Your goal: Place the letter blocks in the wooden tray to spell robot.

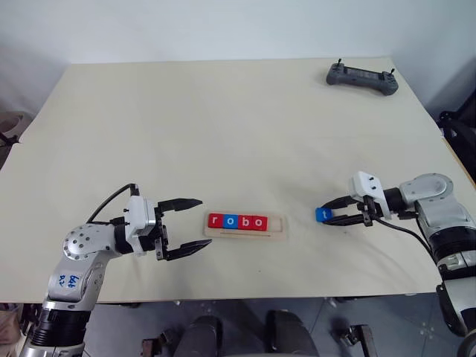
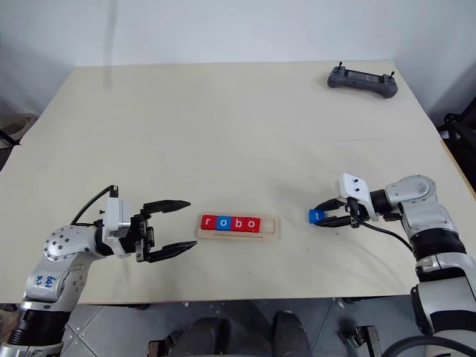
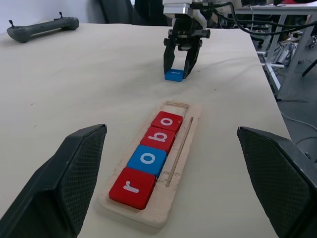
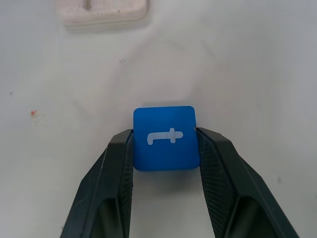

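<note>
Between right gripper [image 4: 166, 144] fingers: t block [image 4: 165, 138]

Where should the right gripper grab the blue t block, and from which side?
Grip the blue t block by its two opposite flat edges, coming in low from the side away from the wooden tray. It is now held up off the table, and the right gripper already brackets those edges.
</note>
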You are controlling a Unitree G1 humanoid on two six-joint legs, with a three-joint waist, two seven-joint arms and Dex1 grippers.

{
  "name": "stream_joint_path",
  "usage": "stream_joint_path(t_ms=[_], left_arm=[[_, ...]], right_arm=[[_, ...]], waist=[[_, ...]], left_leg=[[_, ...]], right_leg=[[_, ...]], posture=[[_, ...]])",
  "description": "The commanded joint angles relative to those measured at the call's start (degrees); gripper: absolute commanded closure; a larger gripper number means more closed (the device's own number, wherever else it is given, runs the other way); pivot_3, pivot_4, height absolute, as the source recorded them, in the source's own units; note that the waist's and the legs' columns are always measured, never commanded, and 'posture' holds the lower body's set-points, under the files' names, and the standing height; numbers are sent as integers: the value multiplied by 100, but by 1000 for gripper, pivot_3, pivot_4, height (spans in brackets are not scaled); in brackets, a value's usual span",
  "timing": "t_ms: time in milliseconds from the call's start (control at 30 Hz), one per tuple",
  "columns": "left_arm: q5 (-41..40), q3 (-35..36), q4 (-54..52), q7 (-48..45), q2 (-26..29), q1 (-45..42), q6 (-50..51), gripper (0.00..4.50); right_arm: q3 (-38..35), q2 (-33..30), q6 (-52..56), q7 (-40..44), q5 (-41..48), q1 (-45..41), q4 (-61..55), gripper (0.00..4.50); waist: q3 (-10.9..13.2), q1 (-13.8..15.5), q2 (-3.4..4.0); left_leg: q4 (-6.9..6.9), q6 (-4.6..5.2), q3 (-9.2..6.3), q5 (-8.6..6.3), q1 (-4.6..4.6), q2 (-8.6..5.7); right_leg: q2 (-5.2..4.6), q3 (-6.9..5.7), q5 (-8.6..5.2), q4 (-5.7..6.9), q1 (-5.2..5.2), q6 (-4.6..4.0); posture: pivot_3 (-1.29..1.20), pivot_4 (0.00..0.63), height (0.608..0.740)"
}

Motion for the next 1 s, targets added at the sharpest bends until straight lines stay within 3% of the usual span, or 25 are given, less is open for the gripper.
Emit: stream_joint_path(t_ms=[33,233,367,567,1000], left_arm=[[-80,24,-161,-85,-1,-12,-126,0],[-89,-30,-117,-180,-14,-94,-125,0],[-70,-83,-68,-187,-53,-162,-106,0],[-67,-140,-72,-171,-71,-192,-81,0],[-68,-120,-122,-77,-69,-146,-63,0]], right_arm=[[-216,-85,728,363,486,141,-1147,3035],[-139,-181,2627,-360,856,787,-3681,3035],[-45,120,3382,-983,823,1017,-4535,3035],[169,558,3715,-1898,253,1006,-4514,3035],[322,729,3367,-1929,-272,775,-4100,3035]], waist=[[0,2,0],[0,22,0],[0,35,0],[0,22,0],[0,12,0]], left_leg=[[0,0,0,0,0,0],[4,-8,-9,-5,-4,6],[6,-7,-12,-5,-6,2],[5,-7,-15,-5,-7,0],[3,-7,-14,-5,-6,1]], right_leg=[[0,0,0,0,-1,0],[-1,-4,0,0,0,0],[-2,-4,0,0,0,0],[-1,-4,0,2,-2,0],[3,-6,0,3,-3,0]], posture=[[0,150,740],[0,150,740],[0,150,740],[0,150,740],[0,150,740]])
